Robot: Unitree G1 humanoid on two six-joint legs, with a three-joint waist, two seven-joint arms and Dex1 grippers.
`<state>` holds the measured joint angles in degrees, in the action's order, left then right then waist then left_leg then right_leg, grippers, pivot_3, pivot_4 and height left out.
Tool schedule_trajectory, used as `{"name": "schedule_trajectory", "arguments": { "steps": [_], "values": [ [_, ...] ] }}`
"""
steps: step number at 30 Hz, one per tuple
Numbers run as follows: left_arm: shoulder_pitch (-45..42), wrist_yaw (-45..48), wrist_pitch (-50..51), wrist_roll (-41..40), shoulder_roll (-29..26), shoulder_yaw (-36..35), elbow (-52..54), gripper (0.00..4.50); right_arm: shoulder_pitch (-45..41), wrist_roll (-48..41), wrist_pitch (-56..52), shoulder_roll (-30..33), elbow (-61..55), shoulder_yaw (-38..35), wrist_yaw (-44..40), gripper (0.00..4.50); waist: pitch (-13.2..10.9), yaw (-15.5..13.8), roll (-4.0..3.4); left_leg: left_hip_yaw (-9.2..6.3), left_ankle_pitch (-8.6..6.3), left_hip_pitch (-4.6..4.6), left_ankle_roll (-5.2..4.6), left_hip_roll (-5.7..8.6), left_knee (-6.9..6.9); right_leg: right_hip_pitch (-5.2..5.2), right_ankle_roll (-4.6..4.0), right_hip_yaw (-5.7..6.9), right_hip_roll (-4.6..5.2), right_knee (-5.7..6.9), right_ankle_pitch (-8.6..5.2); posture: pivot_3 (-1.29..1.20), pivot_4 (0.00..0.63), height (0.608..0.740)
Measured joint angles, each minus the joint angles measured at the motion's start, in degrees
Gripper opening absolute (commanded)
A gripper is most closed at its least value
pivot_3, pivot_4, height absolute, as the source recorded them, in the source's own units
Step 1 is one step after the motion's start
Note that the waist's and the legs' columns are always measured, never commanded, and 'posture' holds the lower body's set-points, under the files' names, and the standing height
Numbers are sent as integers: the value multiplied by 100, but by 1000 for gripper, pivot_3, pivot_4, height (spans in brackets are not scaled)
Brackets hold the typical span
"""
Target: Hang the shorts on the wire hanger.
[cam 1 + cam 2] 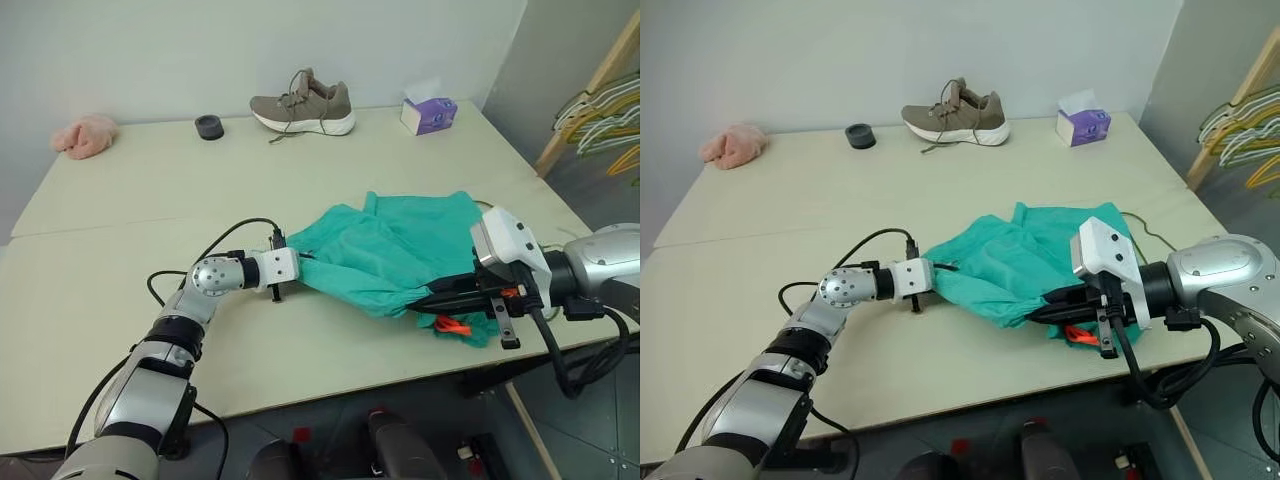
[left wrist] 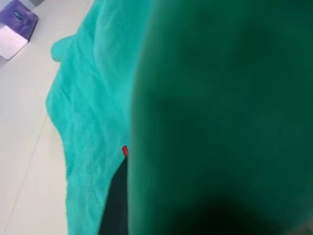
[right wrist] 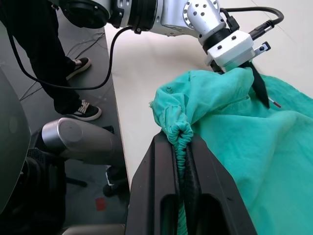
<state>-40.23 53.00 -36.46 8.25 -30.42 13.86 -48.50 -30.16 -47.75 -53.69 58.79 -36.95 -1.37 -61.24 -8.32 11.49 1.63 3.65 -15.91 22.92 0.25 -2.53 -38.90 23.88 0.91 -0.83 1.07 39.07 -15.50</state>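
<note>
Shorts [image 1: 390, 250]: teal heap at centre-right of the table [image 1: 150, 210], orange tag half hidden beneath.
Right gripper [image 3: 182, 139]: fingers clamped on the gathered waistband.
Left gripper [image 1: 296, 262]: at the shorts' left edge; cloth partly hides the fingers, cannot tell their state.
Wire hanger: mostly covered, hard to make out.

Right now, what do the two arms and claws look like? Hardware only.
Both arms are silver-grey metal with black joint bands. The left arm ends in a perforated silver ball joint and a white block; a black cable loops over it. The left claw has black fingers. The right arm carries a white wrist housing, black cables hanging below and an orange-red marking. The right claw has two broad black fingers.
</note>
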Motion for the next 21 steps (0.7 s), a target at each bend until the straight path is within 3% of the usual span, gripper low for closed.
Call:
{"name": "schedule_trajectory", "arguments": {
  "steps": [4,7,9,12,16,18,21],
  "values": [
    [401,817,624,-479,-589,-78,931,11,48,487,383,315,409,143,-247,0,0,40,-1,1,0,-2,0,-5,2,1,0,0,0,0,0,-218,113,740],
    [1078,1647,1887,-1226,-1224,-136,2445,11,-7,921,847,427,899,389,-521,0,0,60,-2,1,1,-1,1,-8,4,5,0,-1,0,2,-1,-189,109,740],
    [1782,2159,3421,-2146,-1856,-281,4019,11,-170,1335,1294,409,1507,636,-743,0,0,83,-2,1,1,-2,2,-8,4,5,0,-4,0,4,-1,-166,106,740],
    [2129,2169,5270,-3338,-2140,-620,5409,11,-855,2107,2013,66,2721,1163,-957,0,-2,-12,-7,1,1,-19,1,-2,-1,-12,13,-4,4,2,-8,-143,99,740],
    [1699,1422,6354,-3844,-1512,-851,5687,11,-1957,3166,3041,-794,4536,1735,-992,0,-3,-127,-7,-7,18,-49,-25,10,-2,-46,23,3,-12,1,0,-124,85,740],
    [803,496,6519,-3627,-713,-907,4856,11,-3008,4040,4123,-1594,6265,2143,-620,0,-3,-194,-10,-6,27,-57,-40,22,-5,-53,25,-6,-24,-1,19,-120,79,740],
    [-769,-854,6105,-2830,-44,-915,3128,11,-4505,5168,5670,-2709,8341,2630,441,0,-1,-194,-8,-6,47,-13,-8,18,0,-7,-6,-8,-23,1,45,-114,71,740]
  ]
}}
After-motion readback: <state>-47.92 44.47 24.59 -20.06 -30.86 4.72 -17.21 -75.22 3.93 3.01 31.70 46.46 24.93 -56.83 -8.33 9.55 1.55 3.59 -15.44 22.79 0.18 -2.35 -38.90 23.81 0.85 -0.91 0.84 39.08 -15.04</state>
